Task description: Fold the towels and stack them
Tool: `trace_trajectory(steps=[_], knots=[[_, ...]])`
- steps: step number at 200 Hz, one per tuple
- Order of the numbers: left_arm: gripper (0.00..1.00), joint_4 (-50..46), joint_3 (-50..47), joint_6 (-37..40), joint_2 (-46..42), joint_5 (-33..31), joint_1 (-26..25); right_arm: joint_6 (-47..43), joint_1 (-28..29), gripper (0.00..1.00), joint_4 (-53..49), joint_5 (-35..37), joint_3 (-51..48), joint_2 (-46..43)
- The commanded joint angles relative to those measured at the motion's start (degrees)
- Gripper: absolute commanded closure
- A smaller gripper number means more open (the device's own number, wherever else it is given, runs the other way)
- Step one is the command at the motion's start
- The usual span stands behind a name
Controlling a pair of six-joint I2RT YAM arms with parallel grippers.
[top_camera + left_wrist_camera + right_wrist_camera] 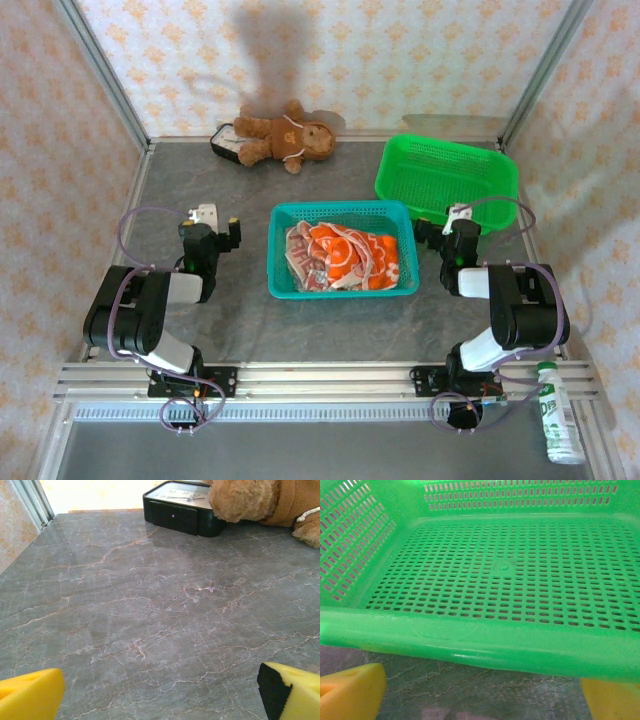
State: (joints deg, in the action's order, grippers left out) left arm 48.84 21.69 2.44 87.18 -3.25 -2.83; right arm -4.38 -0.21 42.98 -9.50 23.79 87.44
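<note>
Bare table (245, 325) left, green basket (450, 175) right.

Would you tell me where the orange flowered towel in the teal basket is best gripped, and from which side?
Probably pinch a raised fold of the orange towel, coming straight down: it lies crumpled inside the teal basket, whose walls block a sideways approach.

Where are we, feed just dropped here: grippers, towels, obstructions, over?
Left gripper open, empty, over bare table. Right gripper open, empty, at green basket rim. Towels heaped unfolded in teal basket. Nothing blocking them.
</note>
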Motion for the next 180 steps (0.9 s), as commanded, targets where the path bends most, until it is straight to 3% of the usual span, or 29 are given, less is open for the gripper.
trace_trajectory(steps=[1,29,66,95,118,152,180], knots=[[0.0,-0.7,1.3,-0.9,0.1,-0.5,0.5,-0.5,-0.4,0.01,1.8,-0.3,-0.1,-0.6],[0.0,-0.6,1.3,-1.2,-0.1,-1.5,0.5,0.1,-0.3,0.01,2.0,1.7,-0.2,-0.9],[0.0,-4.7,1.1,-2.9,-5.9,-6.6,0.5,3.2,-0.3,0.01,-8.3,8.3,1.7,-8.7],[0.0,-23.1,7.0,-6.6,-15.6,-14.9,0.4,6.9,-0.3,0.01,-16.2,12.6,2.3,-17.3],[0.0,-43.9,16.1,-16.2,-20.8,-22.5,0.5,10.4,-0.3,0.01,-26.0,16.5,4.3,-24.6],[0.0,-67.6,28.0,-24.3,-24.8,-17.2,0.6,16.3,-0.3,0.01,-34.3,15.8,6.6,-32.2],[0.0,-71.9,30.4,-26.3,-27.6,-5.1,0.7,27.7,-0.3,0.01,-39.3,18.0,7.2,-37.2]])
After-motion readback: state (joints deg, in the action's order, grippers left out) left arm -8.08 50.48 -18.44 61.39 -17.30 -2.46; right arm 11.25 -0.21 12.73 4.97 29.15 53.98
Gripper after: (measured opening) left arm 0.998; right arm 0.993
